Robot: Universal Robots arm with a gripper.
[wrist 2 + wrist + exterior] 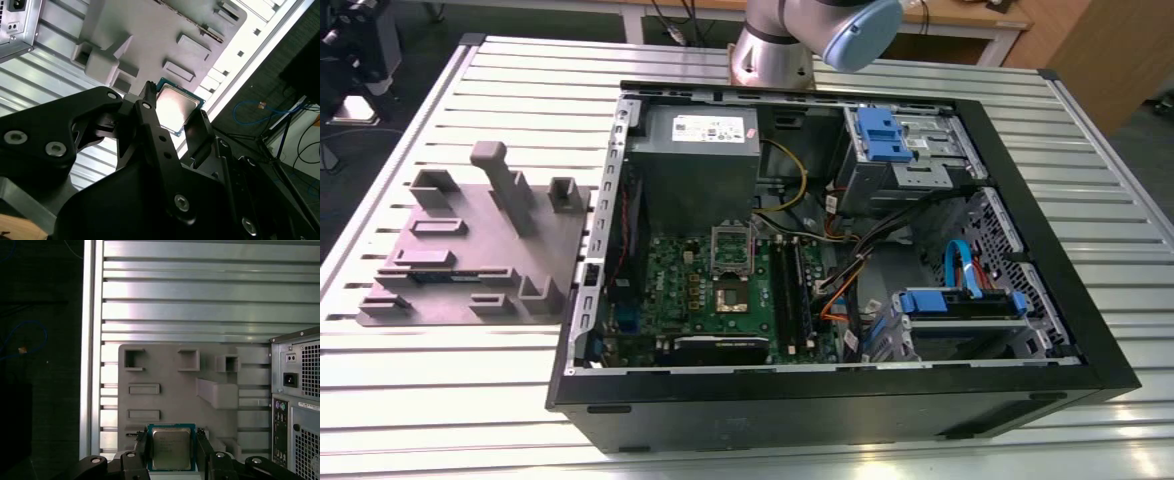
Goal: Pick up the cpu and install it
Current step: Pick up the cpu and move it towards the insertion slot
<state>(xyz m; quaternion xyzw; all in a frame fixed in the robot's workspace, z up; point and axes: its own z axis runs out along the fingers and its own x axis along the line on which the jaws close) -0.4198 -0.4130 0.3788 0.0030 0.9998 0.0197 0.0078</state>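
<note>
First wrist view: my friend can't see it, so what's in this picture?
A gripper holds a shiny square cpu by its edges. Behind it lies a grey tray with pockets on a ribbed metal table, with the back of a case beside the tray.

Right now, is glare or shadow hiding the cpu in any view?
Second wrist view: a bright glare patch washes out part of the cpu top. First wrist view: the cpu is evenly lit, but the table slats gleam in bands. Exterior view: the computer case interior is lit well enough to see the board.
</note>
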